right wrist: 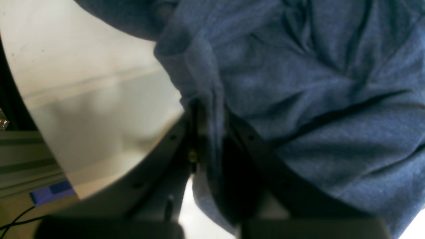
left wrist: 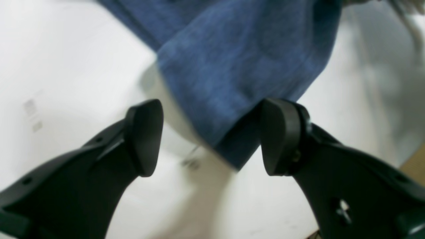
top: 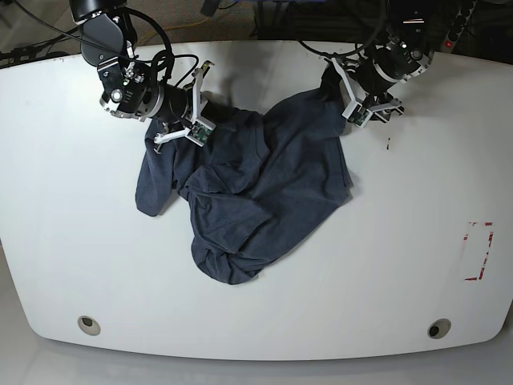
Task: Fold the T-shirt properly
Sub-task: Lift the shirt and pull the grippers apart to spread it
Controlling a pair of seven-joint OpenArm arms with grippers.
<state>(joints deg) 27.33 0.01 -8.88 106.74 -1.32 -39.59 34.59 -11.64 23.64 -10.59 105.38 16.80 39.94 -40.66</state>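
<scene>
The dark blue T-shirt (top: 256,192) lies crumpled in a heap on the middle of the white table (top: 401,257). My right gripper (right wrist: 207,113) is shut on a fold of the cloth at the shirt's upper left edge, and in the base view this gripper (top: 202,119) sits at the left. My left gripper (left wrist: 212,136) stands open at the shirt's upper right part, seen in the base view as the right-hand gripper (top: 345,96). A corner of the T-shirt (left wrist: 232,66) hangs between its two black fingers (left wrist: 146,136), brushing the right one, unpinched.
A red marking (top: 478,250) lies on the table at the right. Two round holes (top: 88,324) (top: 437,328) sit near the front edge. Cables and dark equipment (top: 264,16) run along the back edge behind both arms.
</scene>
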